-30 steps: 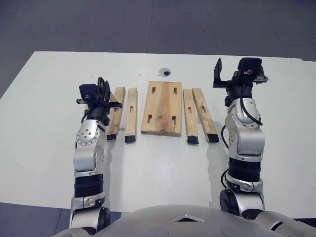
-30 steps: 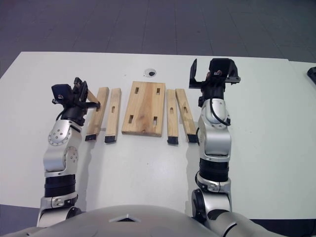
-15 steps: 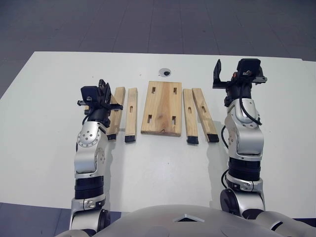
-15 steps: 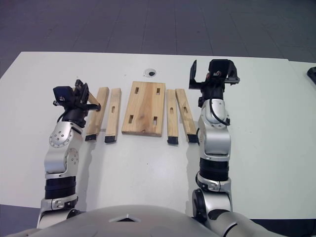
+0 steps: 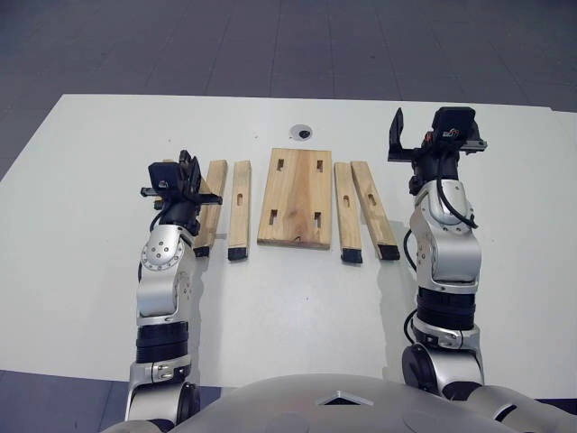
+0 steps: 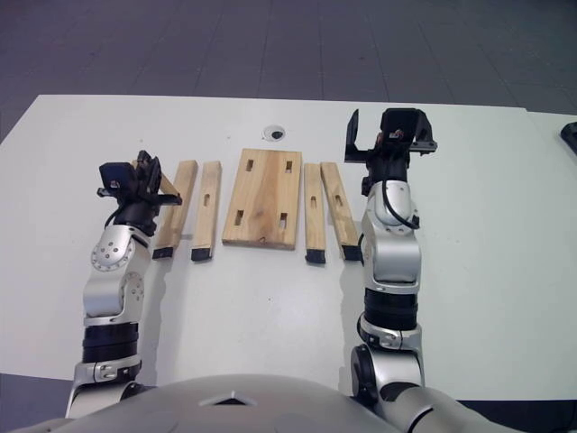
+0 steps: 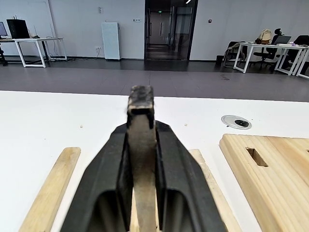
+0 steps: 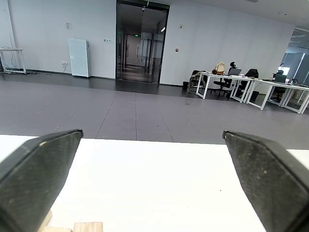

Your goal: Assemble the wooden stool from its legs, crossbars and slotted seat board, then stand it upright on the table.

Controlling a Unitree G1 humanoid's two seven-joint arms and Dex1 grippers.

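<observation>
The slotted seat board (image 5: 295, 197) lies flat at the table's middle. Left of it lie two wooden legs (image 5: 214, 203) (image 5: 240, 207), and two more (image 5: 346, 209) (image 5: 373, 207) lie to its right, their black feet toward me. My left gripper (image 5: 187, 179) sits low by the outermost left leg. It is shut on a narrow wooden strip (image 7: 141, 145) that stands up between its black fingers. Another wooden strip (image 7: 48, 188) lies just beside it. My right gripper (image 5: 428, 135) hangs open above the table behind the right legs, its fingers (image 8: 38, 164) wide apart with nothing between them.
A round cable hole (image 5: 301, 133) sits in the white table (image 5: 90, 271) just behind the seat board. A dark object (image 6: 570, 133) shows at the far right edge. Wide bare tabletop lies in front of the parts and on both sides.
My left gripper has turned slightly at the wrist and eased a little toward me, still shut on the strip. The right arm and the wooden parts have not moved.
</observation>
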